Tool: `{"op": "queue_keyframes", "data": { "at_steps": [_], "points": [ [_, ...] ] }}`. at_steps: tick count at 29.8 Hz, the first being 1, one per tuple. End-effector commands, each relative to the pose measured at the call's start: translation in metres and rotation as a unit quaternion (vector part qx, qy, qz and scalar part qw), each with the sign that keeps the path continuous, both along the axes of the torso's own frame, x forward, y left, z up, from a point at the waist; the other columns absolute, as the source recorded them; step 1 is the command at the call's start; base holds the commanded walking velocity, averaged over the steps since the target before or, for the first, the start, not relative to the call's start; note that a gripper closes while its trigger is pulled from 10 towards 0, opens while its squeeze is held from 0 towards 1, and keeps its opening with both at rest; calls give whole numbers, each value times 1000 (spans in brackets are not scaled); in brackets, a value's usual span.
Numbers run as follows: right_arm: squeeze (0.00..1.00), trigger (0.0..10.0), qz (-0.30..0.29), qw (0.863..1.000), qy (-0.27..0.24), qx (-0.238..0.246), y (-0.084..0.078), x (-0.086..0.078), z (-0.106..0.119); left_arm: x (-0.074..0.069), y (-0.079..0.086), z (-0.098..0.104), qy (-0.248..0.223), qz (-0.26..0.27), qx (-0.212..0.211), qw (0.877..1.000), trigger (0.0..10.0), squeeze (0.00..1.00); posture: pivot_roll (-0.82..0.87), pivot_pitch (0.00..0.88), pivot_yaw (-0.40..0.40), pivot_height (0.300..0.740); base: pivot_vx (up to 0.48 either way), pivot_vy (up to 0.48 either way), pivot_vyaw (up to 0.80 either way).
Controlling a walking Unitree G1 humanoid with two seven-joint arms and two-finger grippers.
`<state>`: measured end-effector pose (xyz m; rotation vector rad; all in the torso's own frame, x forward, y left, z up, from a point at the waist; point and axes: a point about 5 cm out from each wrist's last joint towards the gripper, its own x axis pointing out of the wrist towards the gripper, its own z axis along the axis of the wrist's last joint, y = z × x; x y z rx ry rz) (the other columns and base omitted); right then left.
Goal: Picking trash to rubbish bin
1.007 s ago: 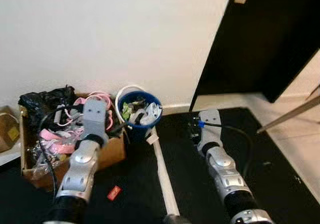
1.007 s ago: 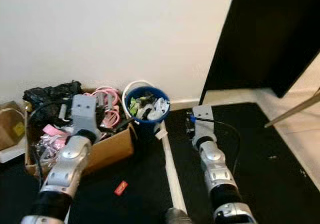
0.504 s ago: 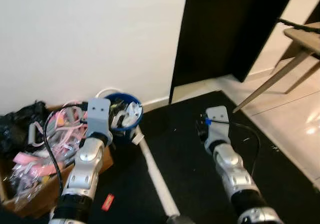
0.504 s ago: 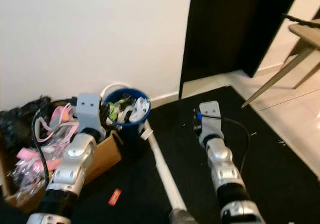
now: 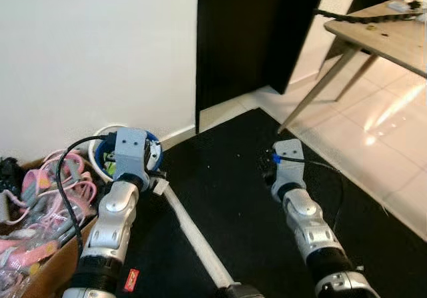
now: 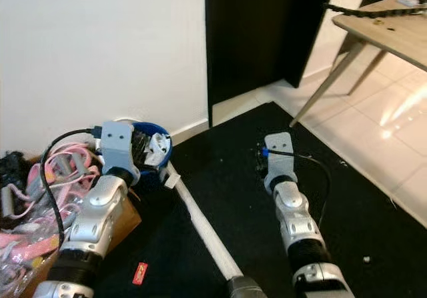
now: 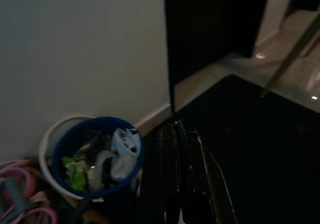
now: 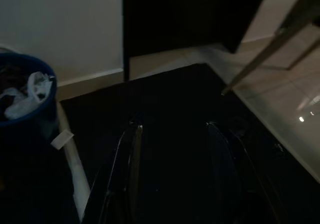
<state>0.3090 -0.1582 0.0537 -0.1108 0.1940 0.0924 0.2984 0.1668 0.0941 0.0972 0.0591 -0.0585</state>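
Blue rubbish bin (image 6: 152,153) stands against the white wall (image 5: 93,51), stuffed with crumpled white and green trash (image 7: 107,159). A white hoop (image 7: 52,134) rings its far side. Just beside the bin, a cardboard box (image 6: 123,221) full of pink cables (image 5: 50,191).

Left gripper (image 7: 179,154) held out over the black mat (image 5: 227,198), near the bin and right of it; in the left wrist view the fingers (image 7: 167,149) lie pressed together with nothing between them. In the head views the left arm's grey wrist block (image 5: 131,153) covers part of the bin.

Right gripper (image 8: 172,169) hangs over bare mat, well apart from the bin; right wrist view shows its two fingers (image 8: 127,159) spread wide, empty.

Around: a white strip (image 5: 190,228) runs across the mat from the bin toward the robot. A small white tag (image 8: 62,139) lies at the bin's foot on that strip. A small red scrap (image 6: 140,273) lies on the mat by the left arm. Black doorway panel (image 5: 253,38) to the right of the wall; pale tile floor (image 5: 373,145) beyond the mat; wooden table (image 6: 387,25) with slanted legs at upper right, a dark chain-like thing (image 5: 347,16) along its edge.

Wrist views are dim. The left wrist view gives the bin's contents plainly; the head views give the red scrap and the table top.
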Motion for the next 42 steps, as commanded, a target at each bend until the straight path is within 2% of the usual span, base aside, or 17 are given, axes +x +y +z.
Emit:
{"op": "queue_keyframes", "data": {
  "at_steps": [1, 42],
  "points": [
    [0, 10000, -3, 1000, 8, 3, 0, -2, -3, -1, 1, -2, 6, 3, 1, 1000, 10000, 0, 45, 30, 6, 740, 0, 0, -650],
    [0, 10000, -5, 1000, 8, 6, -2, -3, -3, -3, 0, -3, 8, 1, -2, 1000, 10000, 0, 42, 35, 9, 740, 0, 0, -650]
  ]
}}
